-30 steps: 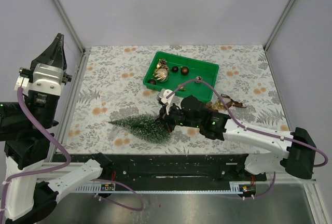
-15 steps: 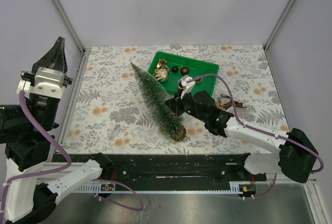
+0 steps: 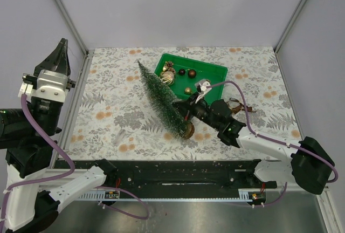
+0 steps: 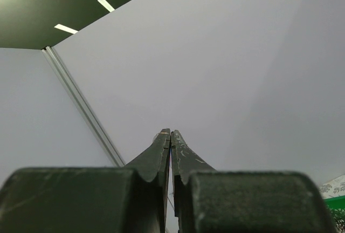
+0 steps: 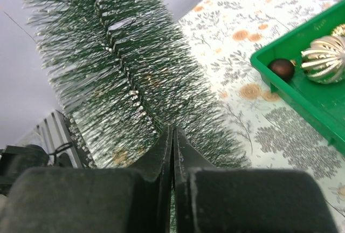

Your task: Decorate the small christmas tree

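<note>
Near the middle of the floral desk (image 3: 108, 98) we see the small christmas tree (image 3: 164, 99) tilted, its wooden disc base (image 3: 187, 131) low toward the near edge and its tip reaching up toward the green tray (image 3: 210, 76). Our right gripper (image 3: 182, 115) comes in from the tree's right side. Its jaws are pressed together with the tips sunk in the lower bristles just above the base, pinching the tree. From the right wrist, the bristles rise directly above those tips, and a gold ornament (image 5: 322, 57) lies in the tray to the right. Our left gripper (image 3: 62, 43) points upward at the desk's left edge, well apart from the tree, jaws closed on nothing.
</note>
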You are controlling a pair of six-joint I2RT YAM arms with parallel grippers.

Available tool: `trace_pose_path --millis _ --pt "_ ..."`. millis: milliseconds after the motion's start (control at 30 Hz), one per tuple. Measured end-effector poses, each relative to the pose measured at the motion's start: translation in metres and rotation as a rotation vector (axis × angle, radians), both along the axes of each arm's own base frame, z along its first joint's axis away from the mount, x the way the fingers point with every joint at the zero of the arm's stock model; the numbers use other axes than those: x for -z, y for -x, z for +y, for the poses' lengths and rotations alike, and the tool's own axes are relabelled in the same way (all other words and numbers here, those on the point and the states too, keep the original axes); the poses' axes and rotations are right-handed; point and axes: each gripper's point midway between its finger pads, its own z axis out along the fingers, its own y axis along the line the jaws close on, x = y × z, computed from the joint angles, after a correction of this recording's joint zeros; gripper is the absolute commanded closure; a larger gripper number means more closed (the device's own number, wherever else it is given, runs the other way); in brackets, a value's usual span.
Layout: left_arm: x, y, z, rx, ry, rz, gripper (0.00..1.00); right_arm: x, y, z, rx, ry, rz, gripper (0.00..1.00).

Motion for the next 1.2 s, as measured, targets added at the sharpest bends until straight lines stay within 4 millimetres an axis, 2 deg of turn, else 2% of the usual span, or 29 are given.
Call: trace_pose_path --millis 200,267,367,500,800,933,1067,1200 --pt "0.0 0.0 0.0 0.0 0.0 -0.001 0.94 -0.02 -0.002 0.002 -0.001 -0.091 -0.029 1.0" --pt "0.0 0.0 0.0 0.0 0.001 -0.002 0.94 -0.021 -0.003 0.001 0.003 -0.114 -0.028 1.0" --pt "-0.001 0.0 0.0 0.0 0.004 -0.005 0.94 -0.013 0.0 -0.004 0.009 -0.152 -0.013 1.0" --pt "0.0 -0.001 -0.001 0.0 0.005 -0.007 0.94 0.013 0.002 -0.01 0.029 -0.215 0.046 1.0" --pt "0.002 -0.001 -0.001 0.0 0.003 -0.005 0.94 0.015 -0.004 -0.011 0.049 -0.408 0.083 1.0" --pt "0.001 0.002 0.001 0.0 0.008 -0.012 0.94 0.014 -0.012 -0.027 0.109 -0.427 0.072 1.0" --pt "0.003 0.003 0.002 0.0 0.008 -0.012 0.94 0.01 -0.02 -0.056 0.205 -0.433 0.045 1.0" --pt "0.004 0.001 0.001 0.0 0.005 -0.008 0.94 0.013 -0.022 -0.074 0.265 -0.41 0.038 1.0"
